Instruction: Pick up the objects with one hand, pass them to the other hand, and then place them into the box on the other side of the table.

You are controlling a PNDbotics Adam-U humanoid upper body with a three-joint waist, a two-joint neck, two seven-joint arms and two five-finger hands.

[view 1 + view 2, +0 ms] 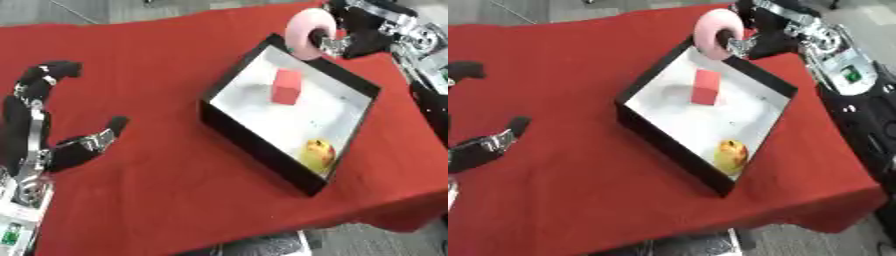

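Up at the far corner of the box (254, 142), the right hand (354, 37) holds a pink ring (308, 32), its fingers (331, 44) curled through the hole. Inside lie a red block (286, 86) and a yellow fruit (318, 152). Over the red counter (149, 75), the left hand (39, 135) rests with fingers spread, holding nothing.

Right hand (756, 37) up top, fingers curled round a pink ring (713, 33) over the far edge of the black box (667, 137). Inside: red block (706, 87), yellow fruit (731, 154). Left hand (479, 145) open at left.
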